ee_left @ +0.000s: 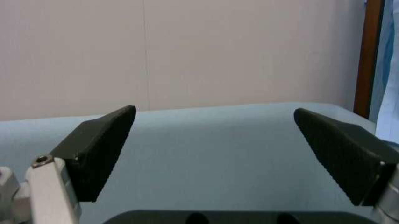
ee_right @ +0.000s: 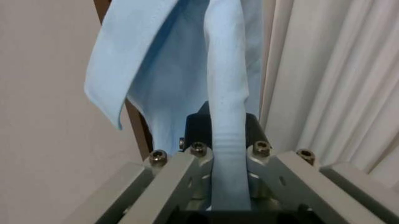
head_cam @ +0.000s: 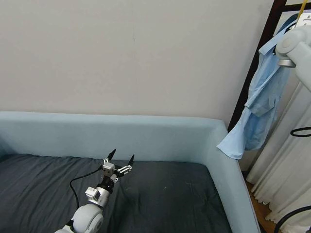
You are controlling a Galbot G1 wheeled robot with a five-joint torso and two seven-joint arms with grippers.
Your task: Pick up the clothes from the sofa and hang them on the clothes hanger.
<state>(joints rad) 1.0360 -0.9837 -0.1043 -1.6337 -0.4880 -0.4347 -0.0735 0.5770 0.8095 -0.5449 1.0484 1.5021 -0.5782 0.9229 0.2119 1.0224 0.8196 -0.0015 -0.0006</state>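
The light blue cotton shirt (head_cam: 262, 97) hangs at the dark wooden clothes hanger (head_cam: 267, 31) past the right end of the pale blue sofa (head_cam: 146, 136), with the right tool (ee_right: 229, 163) clamped on it. Only release seems left to do; the left tool (head_cam: 123, 155) is spread open above the sofa.

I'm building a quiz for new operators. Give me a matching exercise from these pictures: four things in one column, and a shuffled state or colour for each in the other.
Things
1. left gripper
2. right gripper
3. shirt
4. sofa seat

States
A. dark grey
B. fingers open, above the sofa seat
C. fingers shut on light blue fabric
D. hanging down beside the curtain

Pairs: 1-B, 2-C, 3-D, 4-A
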